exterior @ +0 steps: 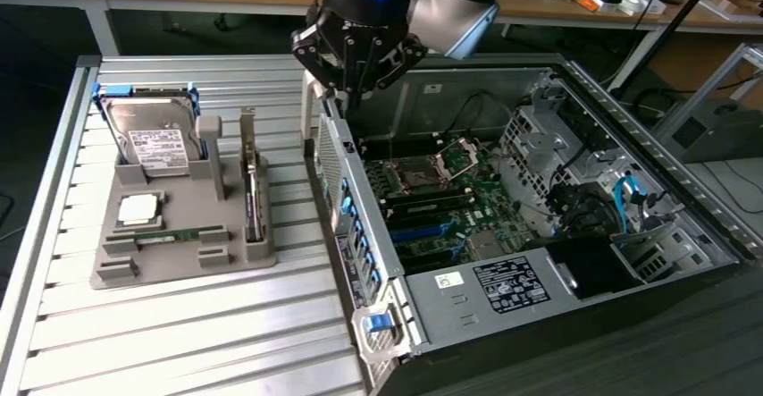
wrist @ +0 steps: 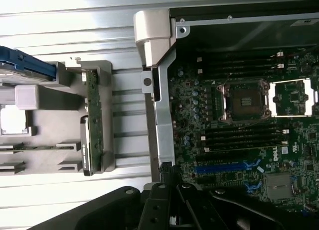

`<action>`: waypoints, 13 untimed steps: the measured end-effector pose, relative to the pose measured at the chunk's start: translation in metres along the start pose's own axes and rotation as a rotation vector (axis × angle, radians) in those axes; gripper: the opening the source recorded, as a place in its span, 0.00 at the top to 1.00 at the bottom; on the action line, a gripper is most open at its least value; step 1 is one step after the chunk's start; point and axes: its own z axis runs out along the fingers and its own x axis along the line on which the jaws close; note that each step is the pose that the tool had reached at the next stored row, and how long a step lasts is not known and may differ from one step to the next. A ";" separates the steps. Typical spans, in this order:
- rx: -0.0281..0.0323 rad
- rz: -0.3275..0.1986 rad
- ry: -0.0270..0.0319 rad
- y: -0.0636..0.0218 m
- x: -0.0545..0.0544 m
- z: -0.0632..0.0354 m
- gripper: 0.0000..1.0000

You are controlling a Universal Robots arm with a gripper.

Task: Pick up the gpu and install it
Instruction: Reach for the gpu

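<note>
The gpu [exterior: 252,190] stands on edge in a slot of the grey holder [exterior: 179,262] at the exterior view's left; it is a thin dark card. In the wrist view the gpu [wrist: 93,115] shows as a narrow green-edged strip in the holder [wrist: 55,110]. My gripper [exterior: 343,99] hangs over the far end of the left wall of the open computer case [exterior: 357,235], to the right of the holder and apart from the card. Its fingers [wrist: 169,182] are shut with nothing between them, above the wall's edge beside the motherboard [wrist: 239,140].
The holder also carries a silver hard drive [exterior: 155,141], a processor chip [exterior: 138,206] and a green memory stick [exterior: 167,232]. The case holds the motherboard [exterior: 441,199], drive cages [exterior: 560,164] and a power supply [exterior: 513,284]. All rests on a slatted aluminium table [exterior: 179,342].
</note>
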 end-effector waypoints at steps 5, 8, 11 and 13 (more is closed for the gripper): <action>-0.0001 0.000 0.0000 -0.0004 0.006 0.0000 0.90; -0.0001 0.000 0.0000 -0.0007 0.009 -0.0001 0.90; -0.0001 0.000 -0.0001 -0.0010 0.012 -0.0001 0.90; -0.0001 0.000 -0.0001 -0.0011 0.015 -0.0001 0.90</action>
